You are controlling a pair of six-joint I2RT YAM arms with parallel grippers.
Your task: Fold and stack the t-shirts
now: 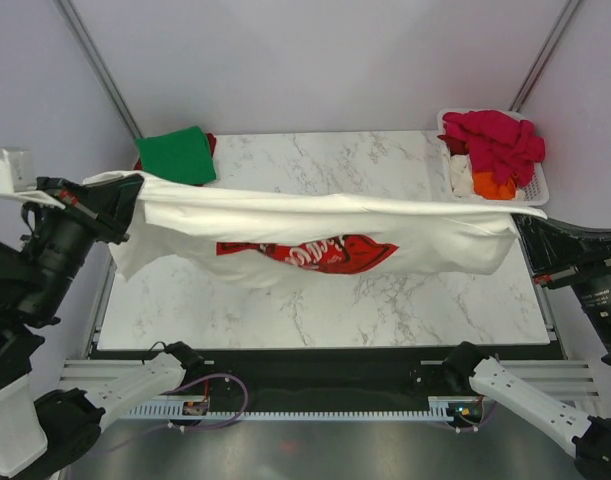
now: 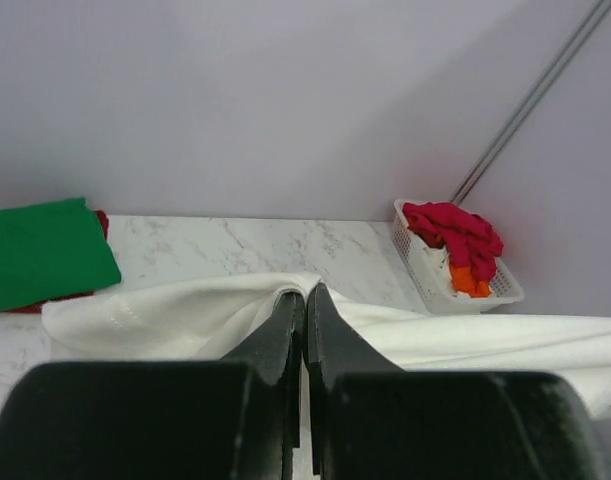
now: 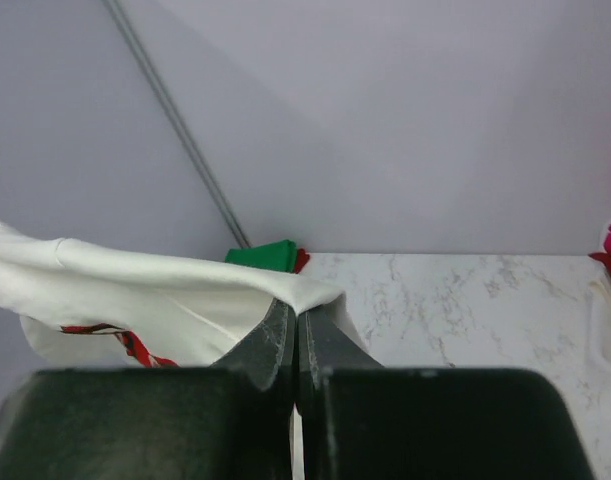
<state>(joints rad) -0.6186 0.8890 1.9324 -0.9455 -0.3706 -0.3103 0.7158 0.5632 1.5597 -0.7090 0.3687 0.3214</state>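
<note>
A large white t-shirt (image 1: 325,225) with a red chest print (image 1: 310,252) hangs stretched across the table between both grippers, above the marble top. My left gripper (image 1: 133,195) is shut on its left end, seen in the left wrist view (image 2: 305,292). My right gripper (image 1: 520,222) is shut on its right end, seen in the right wrist view (image 3: 296,306). A folded green t-shirt (image 1: 177,154) lies on a red one (image 1: 211,145) at the back left. Magenta (image 1: 495,140) and orange (image 1: 493,186) shirts fill the basket.
A white slatted basket (image 1: 537,187) stands at the back right corner of the marble table (image 1: 315,310). Purple walls close in the back and sides. The arm bases sit along the near edge.
</note>
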